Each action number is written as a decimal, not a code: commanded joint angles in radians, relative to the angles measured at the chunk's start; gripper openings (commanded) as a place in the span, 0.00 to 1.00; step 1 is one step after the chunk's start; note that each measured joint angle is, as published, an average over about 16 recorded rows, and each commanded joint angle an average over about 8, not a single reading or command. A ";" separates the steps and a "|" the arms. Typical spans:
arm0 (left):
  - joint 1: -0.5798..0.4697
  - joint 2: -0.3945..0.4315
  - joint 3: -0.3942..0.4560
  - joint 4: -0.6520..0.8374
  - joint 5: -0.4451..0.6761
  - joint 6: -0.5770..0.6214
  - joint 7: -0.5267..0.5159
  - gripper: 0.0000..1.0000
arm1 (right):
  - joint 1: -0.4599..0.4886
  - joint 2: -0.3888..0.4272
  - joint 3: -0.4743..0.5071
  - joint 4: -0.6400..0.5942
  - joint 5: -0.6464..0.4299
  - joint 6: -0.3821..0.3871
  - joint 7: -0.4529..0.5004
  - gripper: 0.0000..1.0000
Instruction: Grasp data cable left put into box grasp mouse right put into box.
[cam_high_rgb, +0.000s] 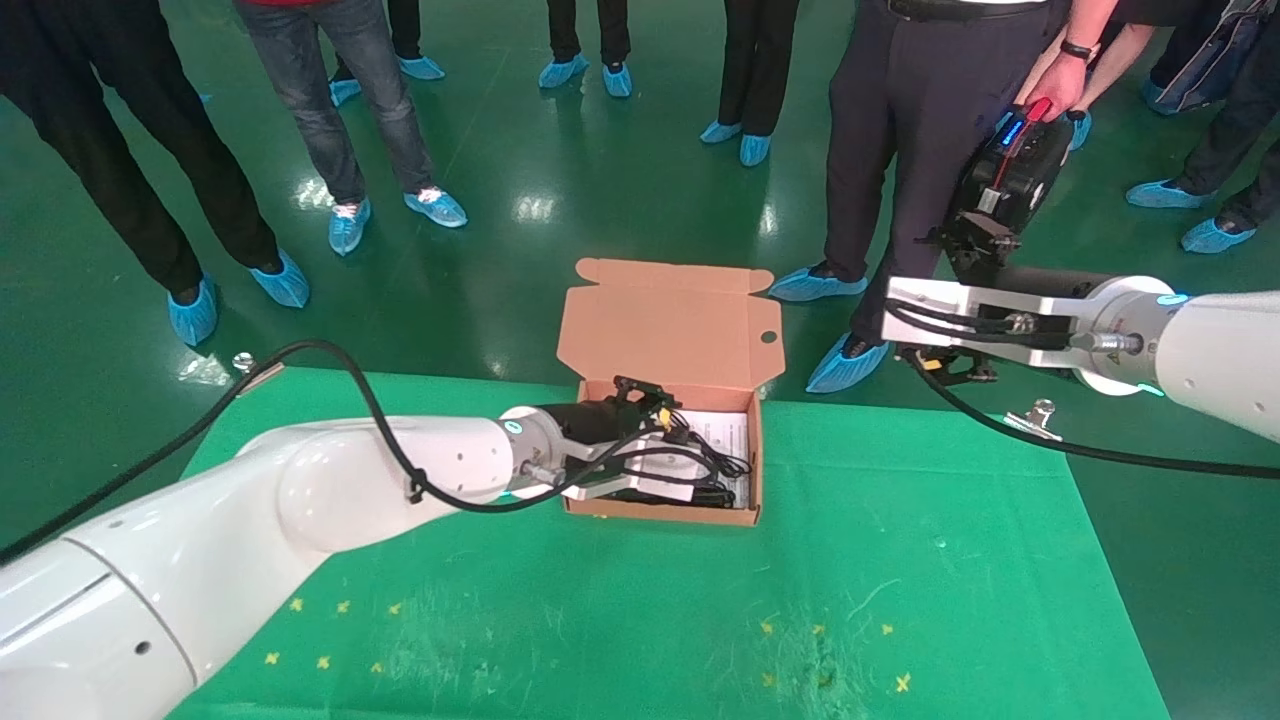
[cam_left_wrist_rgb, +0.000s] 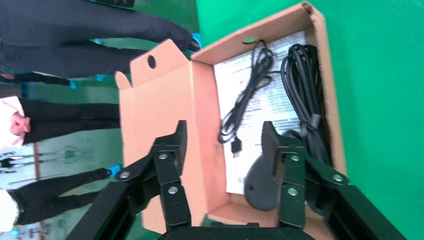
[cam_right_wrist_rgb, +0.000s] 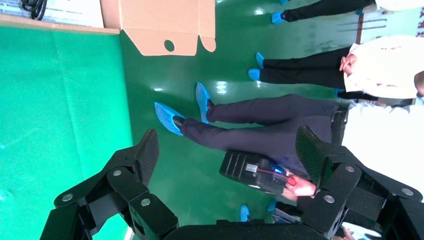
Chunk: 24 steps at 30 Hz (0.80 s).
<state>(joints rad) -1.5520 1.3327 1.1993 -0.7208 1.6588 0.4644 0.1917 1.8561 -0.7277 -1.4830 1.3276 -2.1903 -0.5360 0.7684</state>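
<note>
Work surface: green mat (cam_high_rgb: 900, 560) on a table, scuffed, with small yellow cross marks near the front edge. Metal clips (cam_high_rgb: 1035, 418) at the far edge. Beyond: glossy green floor (cam_high_rgb: 560, 170); bystanders (cam_high_rgb: 330, 90) in blue shoe covers standing in a semicircle; one holding a black device (cam_high_rgb: 1005, 180) with a red part.

Box (cam_high_rgb: 745, 470): at mat centre, against the far edge. Lid (cam_high_rgb: 670, 325) hinged back and upright on the far side, round hole near its right edge. White printed sheet (cam_left_wrist_rgb: 272, 107) lining the bottom.

Contents: thin cable (cam_left_wrist_rgb: 245, 102) and thicker coiled black cord (cam_left_wrist_rgb: 302, 95), the cord laid lengthwise along the box, the cable slanted at an angle to it. Mouse (cam_left_wrist_rgb: 261, 182): inside the box at the left end, lying on the bottom, well below the fingers; orientation hard to read, partly hidden.

Left gripper (cam_left_wrist_rgb: 222, 150): raised well above the left part of the box, jaws partly open, nothing clamped. One finger (cam_left_wrist_rgb: 272, 145) over the sheet, the other beside the lid.

Right gripper (cam_right_wrist_rgb: 227, 160): raised above the floor beyond the mat's far right corner, well apart from the box, jaws spread wide, empty.
</note>
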 joint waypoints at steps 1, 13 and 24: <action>-0.008 -0.012 -0.005 -0.010 -0.008 0.001 -0.010 1.00 | 0.000 0.000 0.000 -0.003 0.003 0.003 -0.001 1.00; -0.127 -0.072 -0.036 0.001 0.017 -0.017 -0.166 1.00 | 0.043 -0.026 0.011 -0.034 -0.066 0.018 -0.038 1.00; -0.056 -0.156 -0.145 -0.071 -0.098 0.117 -0.202 1.00 | -0.040 -0.016 0.132 -0.039 0.084 -0.099 -0.110 1.00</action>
<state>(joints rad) -1.6076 1.1762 1.0541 -0.7920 1.5607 0.5821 -0.0102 1.8145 -0.7436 -1.3485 1.2891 -2.1042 -0.6369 0.6581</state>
